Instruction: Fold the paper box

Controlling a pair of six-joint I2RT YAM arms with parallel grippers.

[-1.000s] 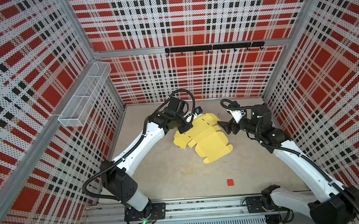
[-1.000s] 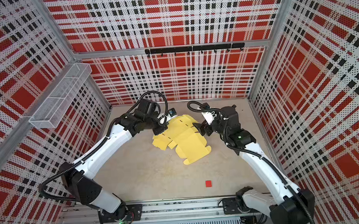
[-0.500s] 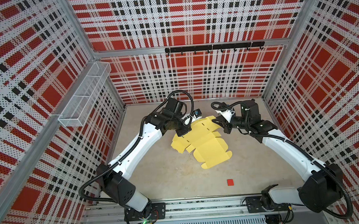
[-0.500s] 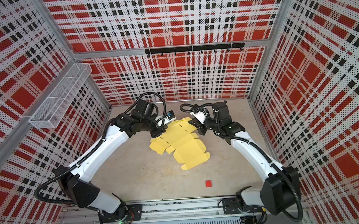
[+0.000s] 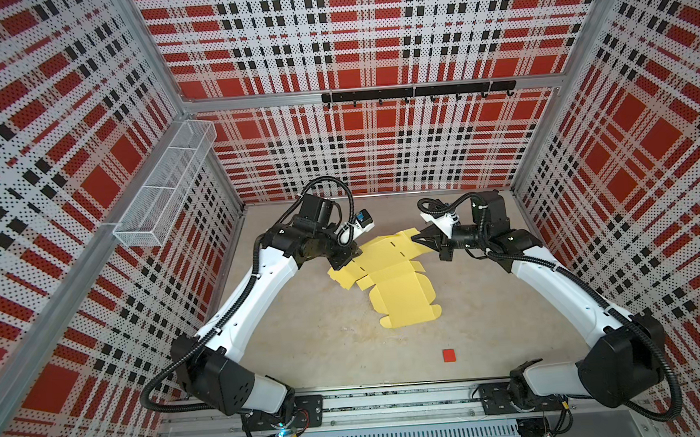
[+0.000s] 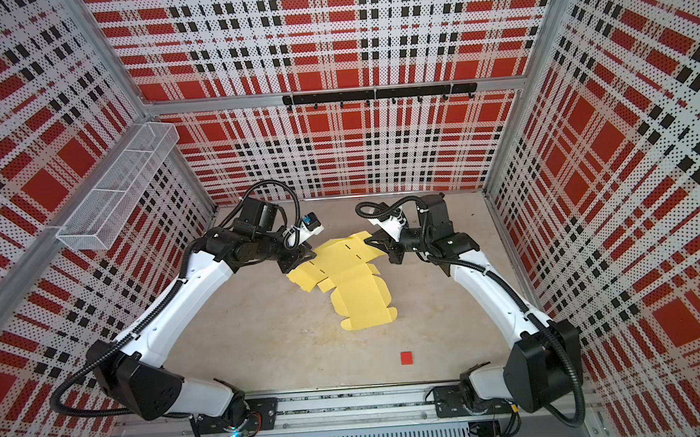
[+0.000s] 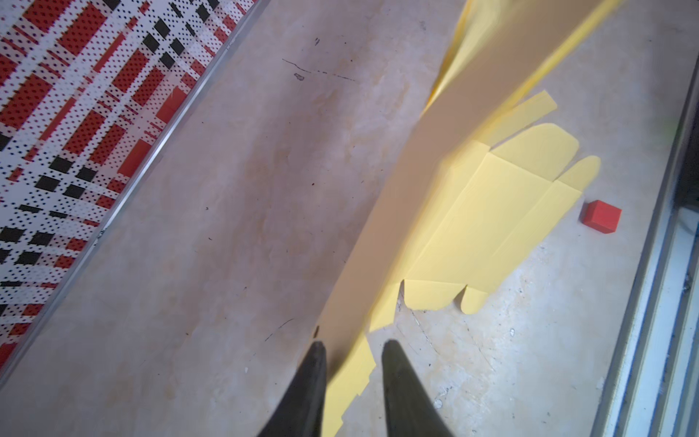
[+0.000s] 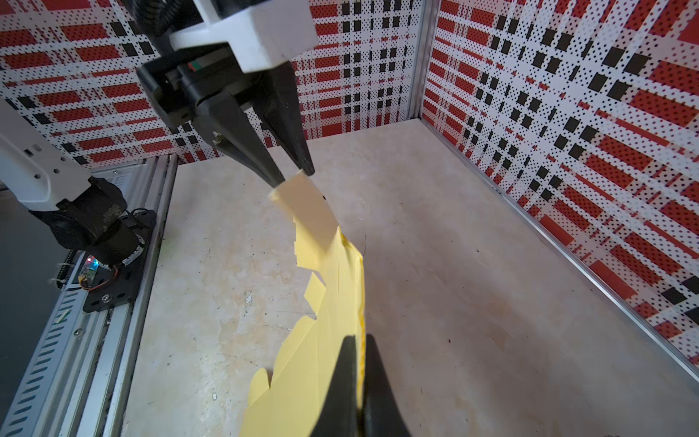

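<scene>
Holding paper box (image 5: 403, 295) clear of red cube (image 5: 448, 355): cube-side half flat on desk (image 5: 305, 334), edge farthest from cube clamped in right gripper (image 8: 359, 340). Straddling opposite tab with left gripper (image 8: 294, 177), jaws apart. Risks sag, off-score crease from one-sided hold.

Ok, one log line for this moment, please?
box: unfolded, far end lifted | left gripper: open around its edge | right gripper: shut on it

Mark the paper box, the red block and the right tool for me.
paper box (image 5: 401, 295): in a top view, on its flat lower panel.
red block (image 7: 602, 215): left wrist view, on its upper face.
right tool (image 5: 416, 238): in a top view, at its tips, shut on the box's edge.
</scene>
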